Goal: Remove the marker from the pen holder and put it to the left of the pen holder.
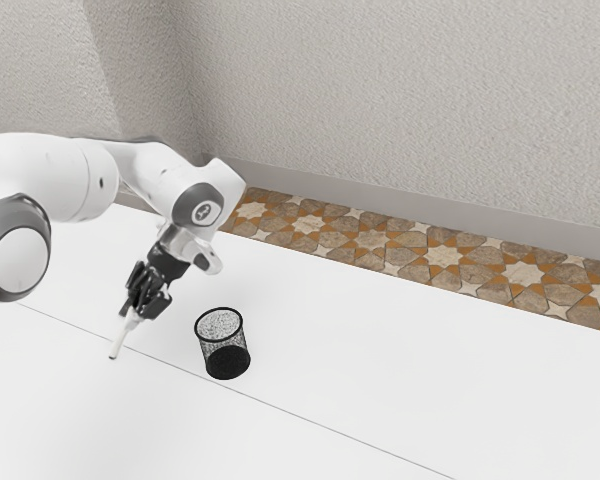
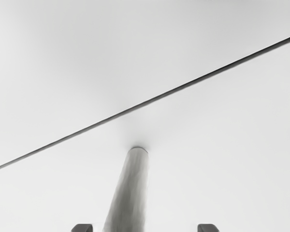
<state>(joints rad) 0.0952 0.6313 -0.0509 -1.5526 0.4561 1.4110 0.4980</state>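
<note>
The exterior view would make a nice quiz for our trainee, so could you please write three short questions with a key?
1. Where is the marker?
A) Inside the pen holder
B) Outside it, below the gripper
C) On the patterned floor

2. True or false: the pen holder lies on its side.

3. Fill in the blank: a thin, dark ____ runs across the white table.

Key: 1. B; 2. False; 3. line

Beyond the far edge of a white table (image 1: 500,400), a floor (image 1: 442,255) is showing brown, orange and cream star tiling. A grey skirting (image 1: 430,210) is edging rough, pale walls (image 1: 410,100). A thin dark line (image 2: 208,76) is crossing the tabletop.
</note>
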